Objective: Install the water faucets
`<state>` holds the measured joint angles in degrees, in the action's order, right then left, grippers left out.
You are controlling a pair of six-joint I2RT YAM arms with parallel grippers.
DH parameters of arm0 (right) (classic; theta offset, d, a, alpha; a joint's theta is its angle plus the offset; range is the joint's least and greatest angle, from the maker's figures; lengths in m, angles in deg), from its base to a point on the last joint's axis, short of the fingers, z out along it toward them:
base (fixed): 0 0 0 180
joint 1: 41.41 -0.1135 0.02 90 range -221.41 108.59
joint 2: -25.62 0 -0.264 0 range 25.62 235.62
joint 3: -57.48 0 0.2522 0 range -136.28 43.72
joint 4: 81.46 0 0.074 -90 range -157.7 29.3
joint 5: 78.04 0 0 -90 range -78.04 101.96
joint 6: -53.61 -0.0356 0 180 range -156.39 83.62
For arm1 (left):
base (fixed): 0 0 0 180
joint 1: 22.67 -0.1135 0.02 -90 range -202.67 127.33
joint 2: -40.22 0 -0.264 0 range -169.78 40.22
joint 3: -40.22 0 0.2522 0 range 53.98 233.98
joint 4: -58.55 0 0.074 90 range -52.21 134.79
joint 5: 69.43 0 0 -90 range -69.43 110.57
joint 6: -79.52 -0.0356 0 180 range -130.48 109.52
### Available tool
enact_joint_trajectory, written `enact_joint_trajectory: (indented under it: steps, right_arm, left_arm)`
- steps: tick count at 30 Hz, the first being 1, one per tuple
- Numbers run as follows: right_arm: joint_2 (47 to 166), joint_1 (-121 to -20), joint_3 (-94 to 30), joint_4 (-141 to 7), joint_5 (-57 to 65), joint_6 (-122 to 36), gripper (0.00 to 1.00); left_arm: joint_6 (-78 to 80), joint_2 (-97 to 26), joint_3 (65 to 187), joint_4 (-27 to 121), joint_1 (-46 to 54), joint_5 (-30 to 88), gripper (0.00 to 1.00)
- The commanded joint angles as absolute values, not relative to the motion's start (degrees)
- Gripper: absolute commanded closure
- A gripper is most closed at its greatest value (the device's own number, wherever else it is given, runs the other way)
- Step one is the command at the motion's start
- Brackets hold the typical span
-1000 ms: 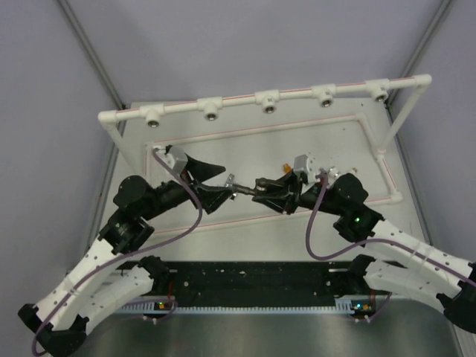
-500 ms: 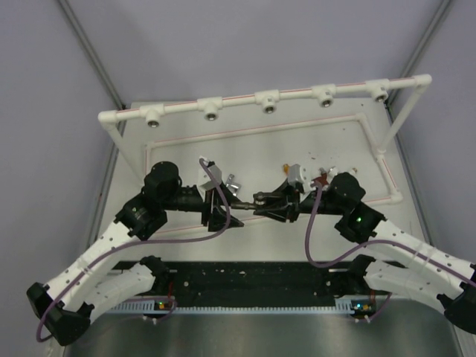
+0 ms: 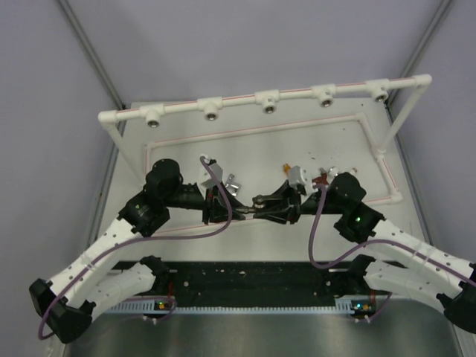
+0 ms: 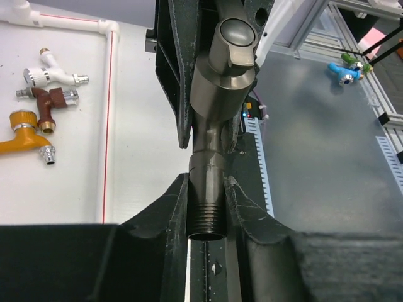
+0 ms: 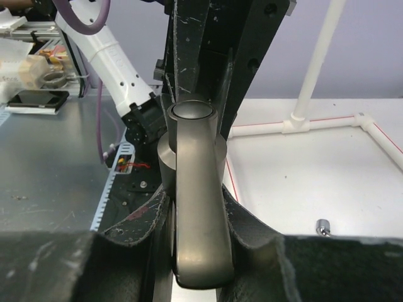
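Observation:
A dark grey water faucet (image 3: pixel 251 208) hangs level above the table's middle, held at both ends. My left gripper (image 4: pixel 207 211) is shut on its threaded end, seen in the top view at left gripper (image 3: pixel 232 210). My right gripper (image 5: pixel 198 217) is shut on its lever handle (image 5: pixel 198 189), and in the top view the right gripper (image 3: pixel 269 203) faces the left one. On the white board lie a white faucet (image 4: pixel 53 74), a reddish-brown faucet (image 4: pixel 48 104) and an orange-gold faucet (image 4: pixel 24 136). A silver faucet (image 3: pixel 232 184) lies just behind the left gripper.
A white pipe rail (image 3: pixel 238 103) with several metal-threaded sockets spans the back of the table, carried by uprights such as the right post (image 3: pixel 405 111). A low white pipe frame (image 3: pixel 375 149) borders the board.
My left arm swung round and brought its open gripper onto the faucet's threaded end, then shut on it. The right gripper kept hold of the faucet and barely moved.

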<state>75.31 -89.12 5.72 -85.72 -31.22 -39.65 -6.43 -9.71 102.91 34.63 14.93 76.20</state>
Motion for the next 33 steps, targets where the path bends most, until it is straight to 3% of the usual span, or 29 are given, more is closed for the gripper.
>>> enact_joint_trajectory:
  steps: [1, 4, 9, 24, 33]
  right_arm:
    - [75.10, -88.61, 5.48, -94.14, -31.28, -41.83, 0.90]
    - [75.28, -88.70, 7.24, -99.14, -32.51, -44.55, 0.56]
    - [76.51, -88.70, 7.68, -102.85, -34.53, -47.02, 0.38]
    - [80.03, -88.70, 6.89, -107.42, -36.91, -51.15, 0.39]
    - [80.11, -88.61, 6.63, -106.98, -37.52, -51.06, 0.50]
  left_arm:
    - [-5.13, -8.65, 101.89, 39.85, 15.12, 77.96, 1.00]
    - [-0.83, -7.15, 98.29, 48.26, 15.12, 78.13, 1.00]
    - [5.51, -6.53, 95.46, 56.91, 15.12, 78.84, 1.00]
    - [9.73, -8.29, 95.03, 62.72, 15.38, 79.10, 1.00]
    - [9.21, -8.64, 95.46, 61.40, 15.38, 77.26, 1.00]
